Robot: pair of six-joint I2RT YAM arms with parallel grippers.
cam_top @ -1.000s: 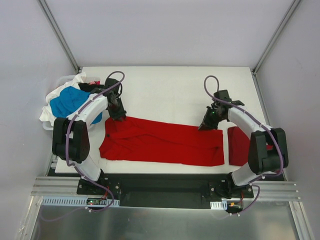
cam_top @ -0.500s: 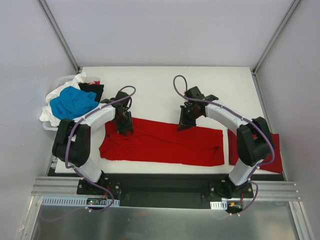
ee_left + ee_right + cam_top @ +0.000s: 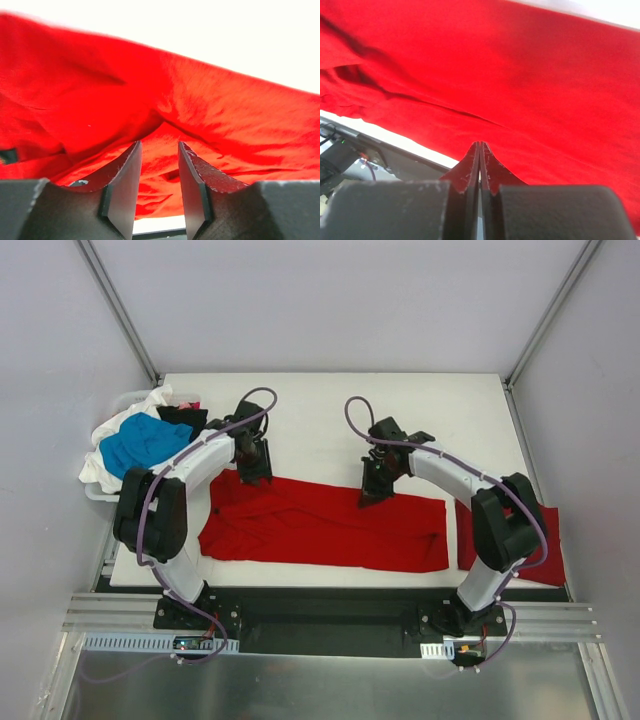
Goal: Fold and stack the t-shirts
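A red t-shirt (image 3: 320, 530) lies spread in a long flat band across the front of the white table (image 3: 330, 420). My left gripper (image 3: 258, 480) is at its far left corner, open, with red cloth (image 3: 225, 115) lying beyond the gap between its jaws (image 3: 157, 145). My right gripper (image 3: 368, 497) is on the shirt's far edge near the middle. It is shut (image 3: 480, 144) with no cloth visible between the jaws, low over the red cloth (image 3: 545, 75). A folded red shirt (image 3: 465, 535) lies at the front right, partly under my right arm.
A pile of shirts hangs over a white bin at the table's left edge: blue (image 3: 145, 445), white (image 3: 100, 468) and black (image 3: 182, 420). The black front rail (image 3: 395, 155) shows past the shirt's near edge. Grey walls enclose the table.
My right gripper has moved left along the shirt's far edge, from its right end to near the middle. My left gripper has shifted right and slightly back at the left corner.
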